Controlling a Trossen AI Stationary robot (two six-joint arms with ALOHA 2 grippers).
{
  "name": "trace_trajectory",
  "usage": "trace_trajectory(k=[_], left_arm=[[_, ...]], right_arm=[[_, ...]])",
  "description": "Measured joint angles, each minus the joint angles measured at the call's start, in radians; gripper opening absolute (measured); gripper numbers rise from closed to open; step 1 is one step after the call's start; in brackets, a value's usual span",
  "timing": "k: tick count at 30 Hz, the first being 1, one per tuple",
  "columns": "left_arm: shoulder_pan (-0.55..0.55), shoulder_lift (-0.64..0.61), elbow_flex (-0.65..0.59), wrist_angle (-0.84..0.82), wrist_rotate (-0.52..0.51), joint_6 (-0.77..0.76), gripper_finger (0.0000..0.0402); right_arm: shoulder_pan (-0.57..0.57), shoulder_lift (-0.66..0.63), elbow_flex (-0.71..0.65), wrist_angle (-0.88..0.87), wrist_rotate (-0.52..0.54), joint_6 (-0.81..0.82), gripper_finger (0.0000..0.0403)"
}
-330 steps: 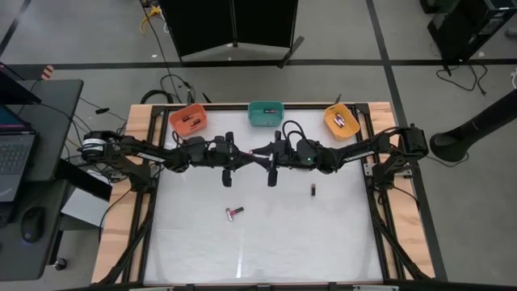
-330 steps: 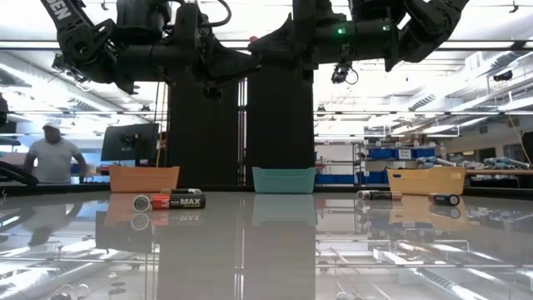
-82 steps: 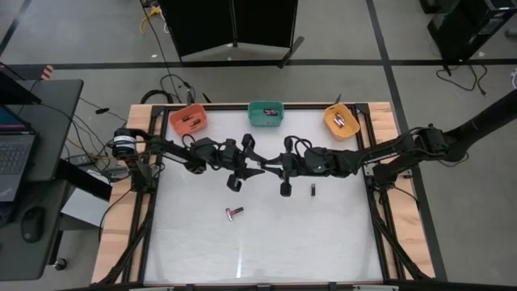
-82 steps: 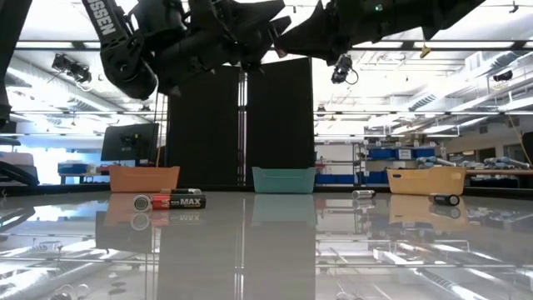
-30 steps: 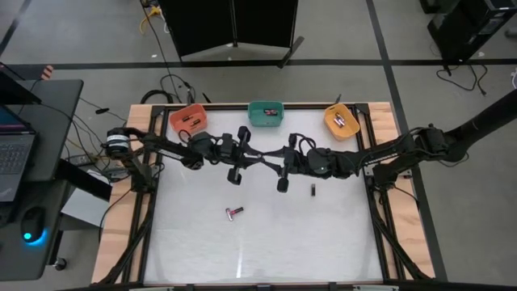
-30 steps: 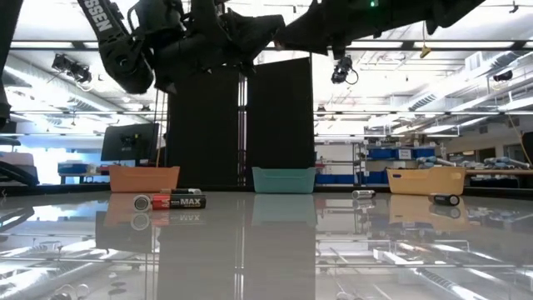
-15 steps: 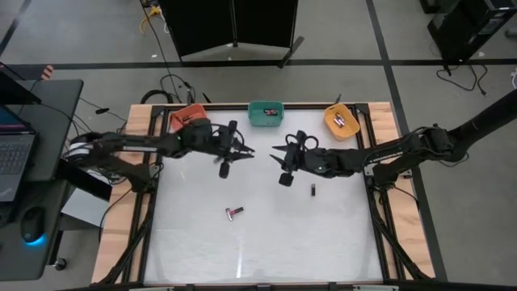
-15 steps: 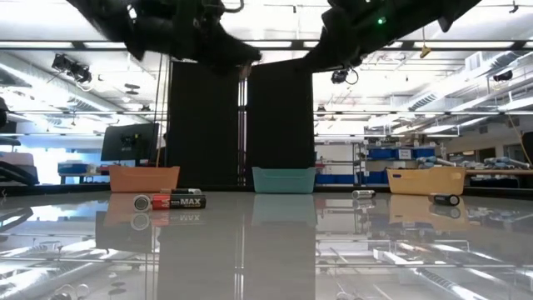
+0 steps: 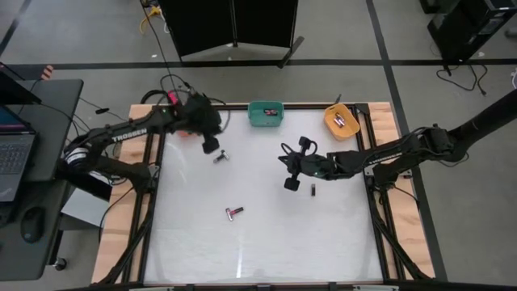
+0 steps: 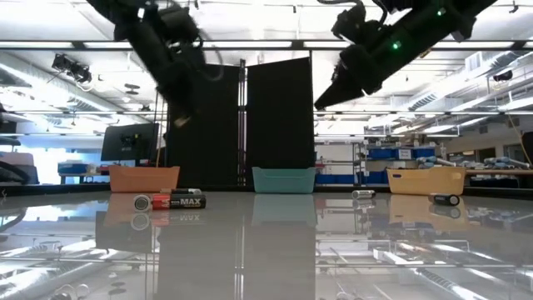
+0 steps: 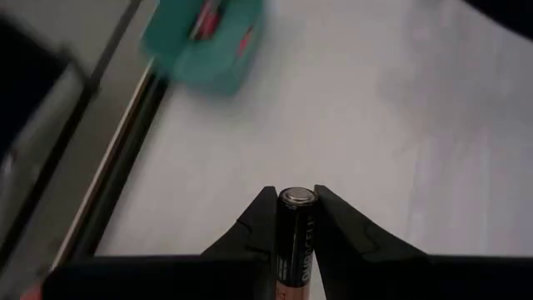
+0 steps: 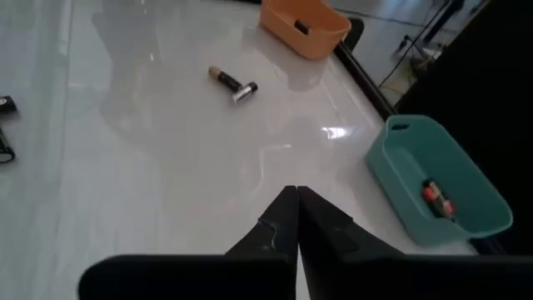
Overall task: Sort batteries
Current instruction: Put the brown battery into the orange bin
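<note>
Swung apart since a second ago: left gripper [image 11: 296,218] toward orange bin [image 12: 304,27], clamped on battery [image 11: 296,237].
Right gripper [image 12: 296,218] closed empty mid-table. Light, stiff, slick cylinder; pinch mid-body.

Grey floor [image 9: 73,32] crossed by dark tape lines; black partition panels [image 9: 234,24]; side desk [image 9: 32,162] with laptop; ceiling strip lights [image 10: 250,52]; blue-bin shelving [image 10: 400,154].
</note>
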Motion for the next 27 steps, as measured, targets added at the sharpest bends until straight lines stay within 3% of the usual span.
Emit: trace_trajectory(k=[6, 13, 27], left_arm=[[0.188, 0.011, -0.006, -0.08, -0.056, 0.049, 0.0056], [0.337, 0.128, -0.009, -0.102, -0.135, 0.096, 0.0056], [0.437, 0.382, 0.045, -0.099, -0.207, 0.119, 0.0056]], right_arm=[[0.0, 0.0, -0.023, -0.003, -0.001, 0.037, 0.0016], [0.0, 0.0, -0.024, 0.001, -0.003, 0.038, 0.0016], [0.0, 0.001, -0.024, -0.007, -0.025, 0.035, 0.0016]])
